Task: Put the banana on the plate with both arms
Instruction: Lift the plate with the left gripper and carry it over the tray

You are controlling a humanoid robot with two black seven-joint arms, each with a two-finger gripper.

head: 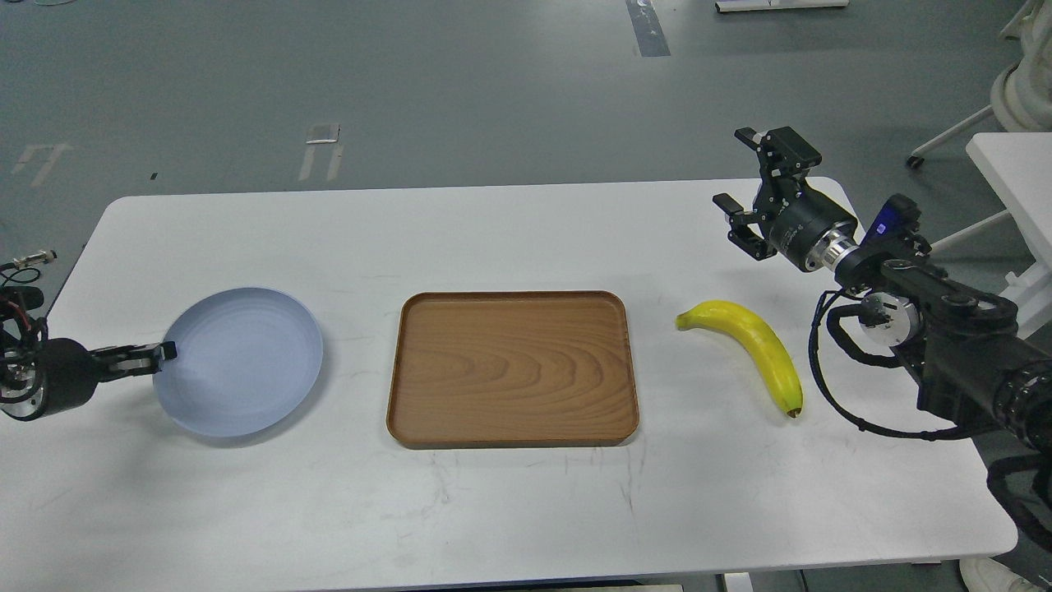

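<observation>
Yellow banana (pixel 752 349) lies flat on the white table (pixel 526 510), right of the wooden tray (pixel 512 368), apart from it, untouched. Plate (pixel 246 362) sits far left, well apart from banana, tray between them.

Handling, judged: light, smooth skin so somewhat slippery, firm enough to hold shape but bruises if squeezed hard. Curved body could roll or pivot under an off-centre pinch. Best hold looks like the thick mid-section, jaws across the short width, near the balance point. Ends taper, poor grip there.

Orientation: long axis runs diagonally, from upper left to lower right in the head view. Greenish stem end points left toward the tray; dark tip points toward the near right table edge. Curve bulges up and right, away from the tray.

Right gripper (pixel 744 189) hangs above the far right part of the table, beyond the banana, not touching it; fingers spread apart, holding nothing. It would need to come down and toward the near edge, and turn so the jaws cross the diagonal axis.

Left gripper (pixel 160 355) sits at the plate's left rim, low over the table. Its fingers look closed on the rim edge, thin gap at most, though small in view so not fully certain. Plate looks stiff, light, matte.

Banana not yet on plate.
</observation>
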